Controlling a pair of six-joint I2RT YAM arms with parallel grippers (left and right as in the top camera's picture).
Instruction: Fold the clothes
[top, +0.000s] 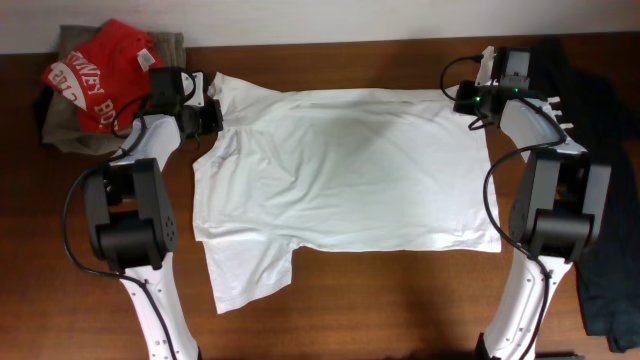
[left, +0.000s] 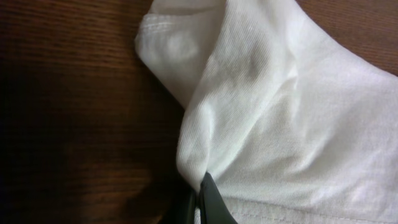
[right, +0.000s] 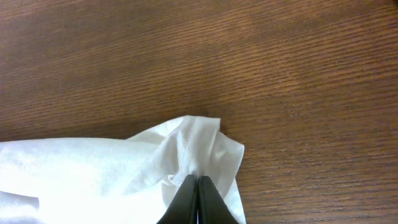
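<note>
Pinching T-shirt (top: 340, 170) (red garment (top: 103, 68) overhead only)

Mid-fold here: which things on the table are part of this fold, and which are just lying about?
In the job:
- white T-shirt, spread flat
- left hand, shut on its far sleeve end
- right hand, shut on its far hem corner

Lying about, untouched:
- red shirt, on a khaki garment
- dark garment at the right edge
</note>
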